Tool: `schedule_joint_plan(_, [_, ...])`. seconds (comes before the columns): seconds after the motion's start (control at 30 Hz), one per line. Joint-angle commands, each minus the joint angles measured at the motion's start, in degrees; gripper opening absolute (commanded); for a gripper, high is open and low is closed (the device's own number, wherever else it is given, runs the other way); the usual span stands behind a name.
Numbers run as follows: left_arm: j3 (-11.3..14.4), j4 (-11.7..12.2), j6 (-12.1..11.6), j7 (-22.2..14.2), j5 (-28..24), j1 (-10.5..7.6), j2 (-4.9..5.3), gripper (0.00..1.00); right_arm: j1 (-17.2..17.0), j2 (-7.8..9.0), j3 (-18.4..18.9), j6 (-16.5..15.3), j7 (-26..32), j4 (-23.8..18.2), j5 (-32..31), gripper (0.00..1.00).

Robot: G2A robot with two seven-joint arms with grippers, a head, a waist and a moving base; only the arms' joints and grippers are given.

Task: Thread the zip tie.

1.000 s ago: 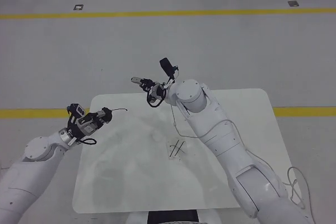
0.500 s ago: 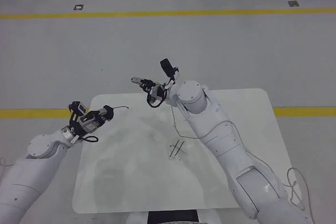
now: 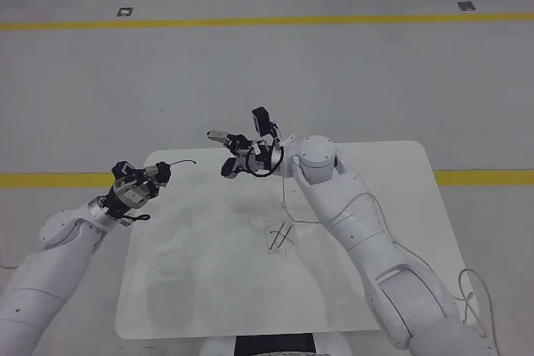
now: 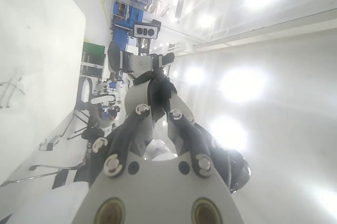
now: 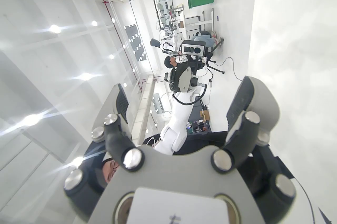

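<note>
The zip tie (image 3: 183, 163), a thin black strip, is held at one end by the left gripper (image 3: 158, 171), whose fingers are pressed together on it. The tie is carried in the air over the far left corner of the worktop (image 3: 374, 267). Its free end is pointed across toward the right gripper (image 3: 219, 152), and a clear gap is left between the tip and that gripper. In the left wrist view the two fingers (image 4: 139, 96) are seen drawn in against each other. Whether the strip itself can be made out between the dark pads there cannot be told.

The right gripper is held above the far edge of the worktop, between the far left corner and the middle of that edge, and is turned to face the left gripper. Its fingers are spread wide. In the right wrist view the two dark pads (image 5: 121, 103) are seen well apart, and the left gripper is framed farther off through the gap between them.

A few more black ties (image 3: 281, 235) are laid on the worktop at about its middle, crossed over one another and touching. They are well apart from both grippers.

The worktop is white with rounded corners. A yellow line (image 3: 489, 176) is marked on the grey floor and is seen past the left and right edges of the worktop.
</note>
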Motion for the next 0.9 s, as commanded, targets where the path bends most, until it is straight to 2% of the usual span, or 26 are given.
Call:
schedule_joint_plan(0.0, [0.0,-0.01,0.19,-0.01,-0.11,0.01,0.01,0.0,-0.04,0.01,0.04,0.04,-0.01,-0.06,-0.01,1.0])
schedule_joint_plan(0.1, [0.0,-0.01,0.19,-0.01,-0.11,0.01,0.01,0.0,-0.53,-0.03,0.03,-0.05,0.12,-0.27,0.76,1.0])
schedule_joint_plan(0.2, [0.0,-0.01,0.19,-0.01,-0.11,0.01,0.01,0.0,-1.9,-0.37,0.1,-0.61,2.39,-0.88,6.38,1.0])
schedule_joint_plan(0.47, [0.0,-0.01,0.19,-0.01,-0.11,0.01,0.01,0.0,-0.88,-1.5,-2.09,-2.39,5.16,1.93,14.06,1.0])
schedule_joint_plan(0.5, [0.0,-0.01,0.19,-0.01,-0.11,0.01,0.01,0.0,-0.61,-1.64,-2.46,-2.55,5.04,2.37,14.38,0.93])
schedule_joint_plan(0.53, [0.0,-0.01,0.19,-0.01,-0.11,0.01,0.01,0.0,-0.34,-1.79,-2.85,-2.66,4.89,2.83,14.66,0.75])
schedule_joint_plan(0.57, [0.0,-0.01,0.19,-0.01,-0.11,0.01,0.01,0.0,-0.04,-1.94,-3.24,-2.77,4.66,3.32,14.86,0.66])
schedule_joint_plan(0.6, [0.0,-0.01,0.19,-0.01,-0.11,0.01,0.01,0.0,0.32,-2.11,-3.71,-2.93,4.35,4.03,15.11,0.5])
schedule_joint_plan(0.7, [0.0,-0.01,0.19,-0.01,-0.11,0.01,0.01,0.0,1.16,-2.48,-4.83,-2.89,3.53,5.84,15.18,0.44])
schedule_joint_plan(0.77, [0.0,-0.01,0.19,-0.01,-0.11,0.01,0.01,0.0,1.61,-2.65,-5.42,-2.85,3.24,6.52,15.06,0.35])
schedule_joint_plan(0.87, [0.0,-0.01,0.19,-0.01,-0.11,0.01,0.01,0.0,1.93,-2.86,-6.02,-3.24,3.12,7.26,15.43,0.35])
